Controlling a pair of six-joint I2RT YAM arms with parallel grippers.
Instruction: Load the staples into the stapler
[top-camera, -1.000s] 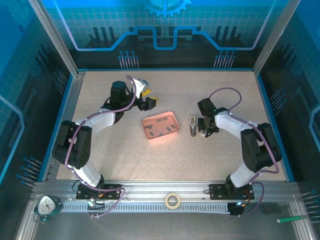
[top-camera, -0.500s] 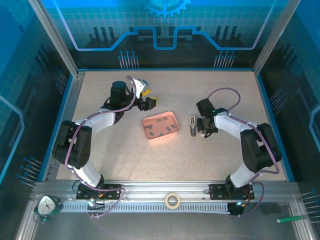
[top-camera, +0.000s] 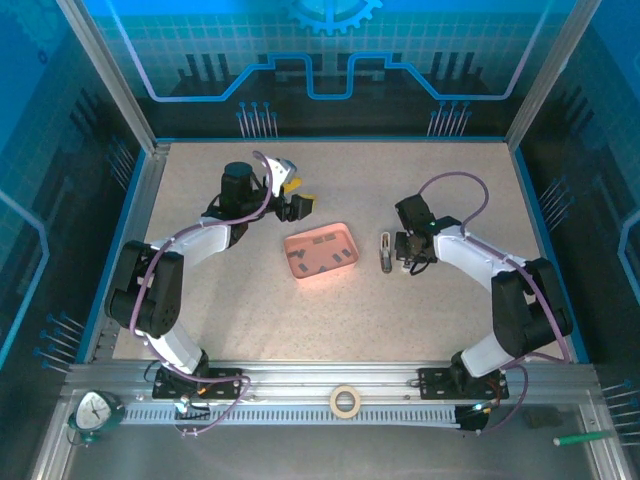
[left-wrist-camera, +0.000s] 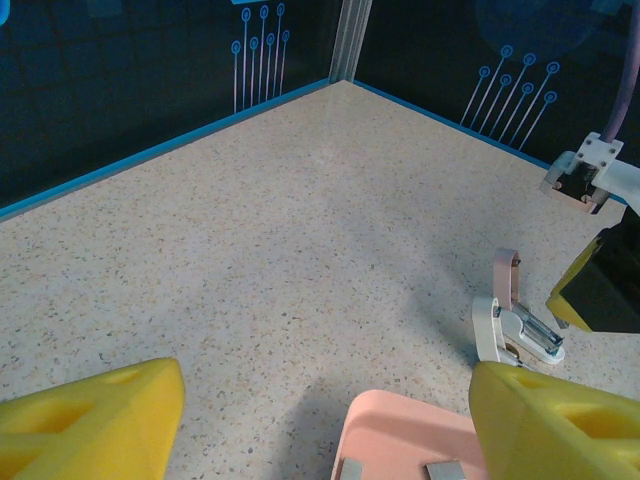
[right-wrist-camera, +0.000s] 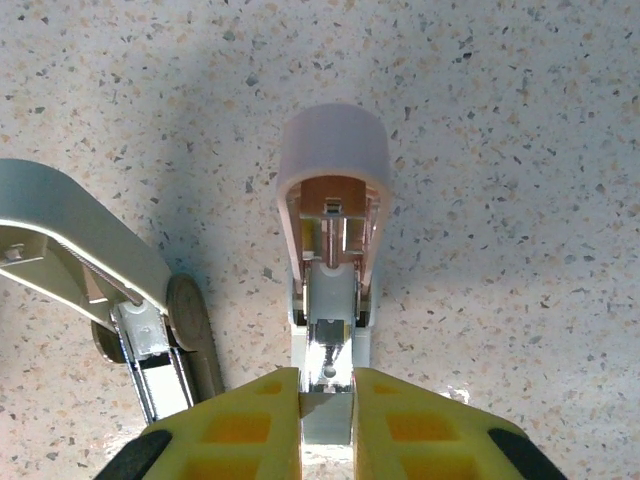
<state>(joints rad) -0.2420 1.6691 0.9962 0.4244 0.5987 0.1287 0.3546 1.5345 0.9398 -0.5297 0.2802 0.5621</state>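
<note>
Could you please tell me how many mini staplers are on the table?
2. The pink mini stapler lies open on the table, its near end just below the staple strip held by the right gripper. The white mini stapler lies open just beside it. None seems hidden.

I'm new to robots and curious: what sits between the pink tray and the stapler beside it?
Nothing. The top view shows bare table between the tray and the stapler.

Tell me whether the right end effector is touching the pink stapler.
Not touching. Right wrist view: the right end effector holds a staple strip over the pink stapler's rail, with a gap below the fingers.
</note>
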